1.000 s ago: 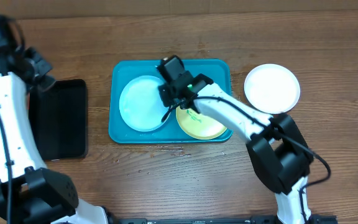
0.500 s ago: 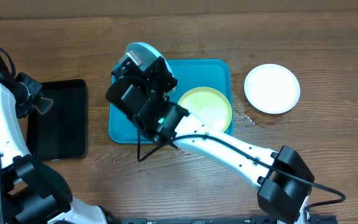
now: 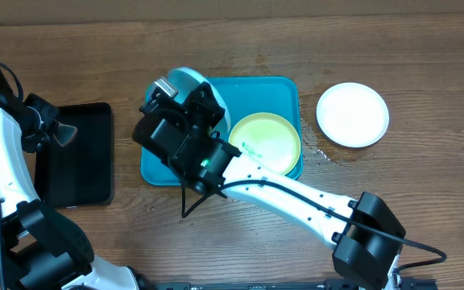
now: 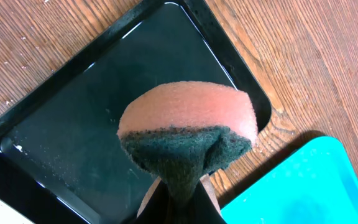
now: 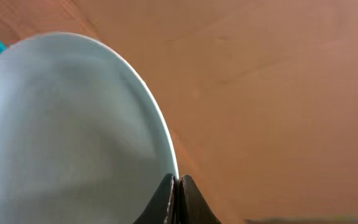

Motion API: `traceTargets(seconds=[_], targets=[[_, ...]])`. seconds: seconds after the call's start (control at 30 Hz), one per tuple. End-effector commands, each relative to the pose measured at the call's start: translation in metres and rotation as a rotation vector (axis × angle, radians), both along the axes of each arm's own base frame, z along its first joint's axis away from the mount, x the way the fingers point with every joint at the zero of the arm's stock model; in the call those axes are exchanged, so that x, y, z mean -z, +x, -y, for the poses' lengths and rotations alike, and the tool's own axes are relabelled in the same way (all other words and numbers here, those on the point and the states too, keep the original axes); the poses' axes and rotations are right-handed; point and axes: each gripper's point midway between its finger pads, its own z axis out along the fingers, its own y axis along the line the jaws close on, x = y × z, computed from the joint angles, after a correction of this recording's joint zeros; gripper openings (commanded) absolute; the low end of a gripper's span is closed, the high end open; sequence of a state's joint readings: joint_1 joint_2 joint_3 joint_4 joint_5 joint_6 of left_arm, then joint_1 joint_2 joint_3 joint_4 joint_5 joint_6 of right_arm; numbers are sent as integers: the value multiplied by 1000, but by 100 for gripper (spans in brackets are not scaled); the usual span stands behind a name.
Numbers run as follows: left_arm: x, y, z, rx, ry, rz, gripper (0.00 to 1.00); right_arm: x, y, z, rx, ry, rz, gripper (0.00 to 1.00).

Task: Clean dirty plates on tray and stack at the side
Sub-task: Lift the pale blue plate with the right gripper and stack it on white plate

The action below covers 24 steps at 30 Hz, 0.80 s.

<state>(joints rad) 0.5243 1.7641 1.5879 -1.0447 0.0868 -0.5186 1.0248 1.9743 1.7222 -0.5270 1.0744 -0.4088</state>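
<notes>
light blue plate (image 5: 73,124) is now raised off the tray (image 3: 284,85), at its left end, rim pinched in right gripper (image 5: 176,183) | sponge (image 4: 188,118) is clamped in left gripper (image 4: 178,190) | carrying the plate to the white plate is expected next

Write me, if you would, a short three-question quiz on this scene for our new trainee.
1. True or false: the white plate lies in the teal tray.
2. Which plate does the right claw grip? A) white plate B) light blue plate C) yellow-green plate
3. What does the left claw hold, and above what?

Key
1. False: it lies on the table beside the tray; the yellow-green plate is the one lying in the tray.
2. B, pinched at its rim.
3. A sponge, above the black tray.
</notes>
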Motion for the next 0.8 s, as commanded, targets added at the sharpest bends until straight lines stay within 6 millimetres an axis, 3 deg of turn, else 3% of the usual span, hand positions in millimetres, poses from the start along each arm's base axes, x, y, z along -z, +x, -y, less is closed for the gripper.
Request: traceTargets(seconds=[0.0, 0.03, 0.13, 0.23, 0.27, 0.37, 0.47, 0.63, 0.67, 0.77], targets=[[3, 0, 4, -4, -25, 0, 4, -10, 15, 14, 81, 271, 4, 4], [3, 0, 4, -4, -26, 0, 4, 3, 23, 26, 130, 366, -44, 4], [3, 0, 5, -4, -26, -1, 4, 33, 34, 35, 139, 508, -220, 4], [3, 1, 6, 0, -34, 5, 4, 66, 40, 40, 82, 688, -519, 4], [2, 2, 7, 3, -42, 10, 4, 74, 43, 50, 62, 767, -638, 4], [2, 2, 8, 5, -43, 12, 4, 80, 51, 78, 73, 883, -770, 4], [2, 2, 9, 6, -43, 11, 4, 89, 60, 124, 172, 932, -822, 4], [2, 3, 8, 7, -41, 15, 4, 108, 61, 231, 465, 927, -837, 4], [2, 4, 9, 8, -41, 15, 4, 112, 58, 263, 548, 943, -843, 4], [2, 6, 11, 16, -37, 20, 4, 115, 56, 313, 665, 984, -827, 4]])
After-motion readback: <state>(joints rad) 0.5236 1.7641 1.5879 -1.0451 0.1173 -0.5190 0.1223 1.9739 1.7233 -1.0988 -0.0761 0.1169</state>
